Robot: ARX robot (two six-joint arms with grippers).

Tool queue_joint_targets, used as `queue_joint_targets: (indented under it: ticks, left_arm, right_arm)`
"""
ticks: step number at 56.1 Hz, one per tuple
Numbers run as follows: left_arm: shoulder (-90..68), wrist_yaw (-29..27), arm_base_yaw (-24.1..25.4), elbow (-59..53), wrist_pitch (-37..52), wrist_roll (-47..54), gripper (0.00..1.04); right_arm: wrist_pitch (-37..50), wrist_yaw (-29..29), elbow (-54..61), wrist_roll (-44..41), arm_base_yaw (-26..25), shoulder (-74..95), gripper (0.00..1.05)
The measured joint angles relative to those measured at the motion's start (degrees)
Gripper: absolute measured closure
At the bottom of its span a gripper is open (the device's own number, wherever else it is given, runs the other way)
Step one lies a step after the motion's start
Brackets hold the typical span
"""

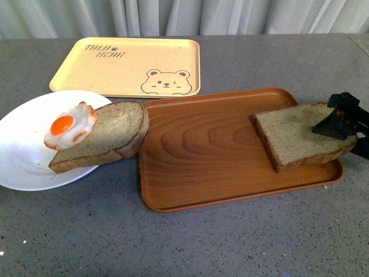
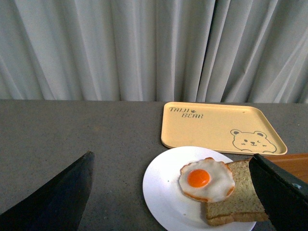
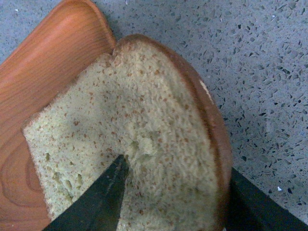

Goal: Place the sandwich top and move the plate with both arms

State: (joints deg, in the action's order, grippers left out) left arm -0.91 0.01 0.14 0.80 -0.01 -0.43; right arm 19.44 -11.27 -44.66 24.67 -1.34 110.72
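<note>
Clamped on just one edge of the thick squarish brown bread slice [image 1: 294,135], the right end effector [image 1: 327,127] risks it sagging loose.

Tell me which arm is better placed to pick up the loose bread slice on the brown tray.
Right: the right gripper has its jaws astride the sandwich top at the end of the brown tray; the left gripper hangs open by the plate, away from that slice.
</note>
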Motion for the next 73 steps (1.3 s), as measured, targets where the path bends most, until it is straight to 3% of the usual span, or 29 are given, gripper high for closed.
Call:
queue_joint_targets:
  ticks: [18, 26, 36, 46, 59, 73]
  left_arm:
    - [0.00, 0.00, 0.00, 0.00, 0.00, 0.00, 0.09]
    - [0.00, 0.00, 0.00, 0.00, 0.00, 0.00, 0.09]
    - [0.00, 0.00, 0.00, 0.00, 0.00, 0.00, 0.09]
    - [0.00, 0.00, 0.00, 0.00, 0.00, 0.00, 0.09]
    - [0.00, 0.00, 0.00, 0.00, 0.00, 0.00, 0.09]
    - [0.00, 0.00, 0.00, 0.00, 0.00, 0.00, 0.09]
  right_arm:
    - [-1.33, -2.49, 0.28, 3.65, 2.12, -10.29, 1.01]
    - [-2.10, -2.29, -2.51, 6.05, 5.88, -13.79, 1.02]
    - [-1.79, -0.24, -13.62, 9.55, 17.51, -11.37, 1.02]
    - [-1.77, 0.72, -23.39, 12.02, 25.81, -2.84, 1.02]
    - [-2.69, 0.72, -32.22, 14.08, 32.70, 6.47, 1.02]
    - [-2.40, 0.09, -34.03, 15.89, 37.79, 9.27, 1.02]
